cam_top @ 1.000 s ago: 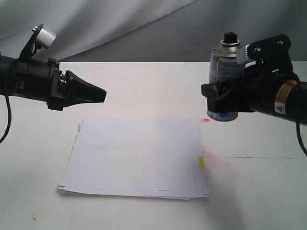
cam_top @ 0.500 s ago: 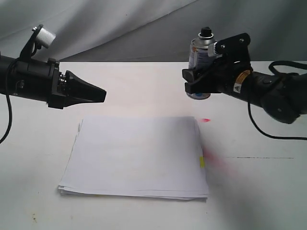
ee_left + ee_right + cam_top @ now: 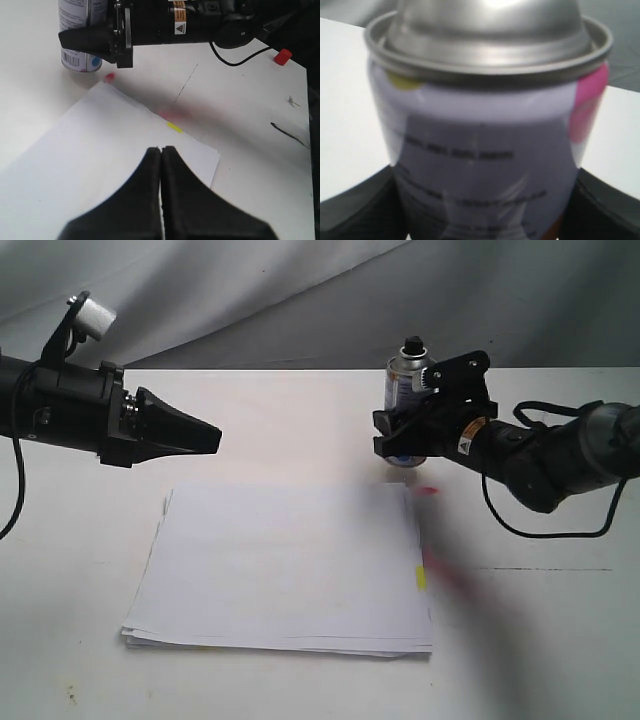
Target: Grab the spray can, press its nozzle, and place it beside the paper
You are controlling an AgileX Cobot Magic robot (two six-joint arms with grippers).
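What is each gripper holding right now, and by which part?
The right gripper holds the spray can by its lower body, jaws on either side. The left gripper is shut on nothing.

You get soft, even light on the white bench [image 3: 300,420] in the exterior view, with only a broad, faint shadow at 5 o'clock from the paper [image 3: 285,565]. In your right wrist view the spray can [image 3: 485,160] fills the picture out of focus, with glare on its silver shoulder. In the left wrist view the left tool [image 3: 161,150] is a dark blur.
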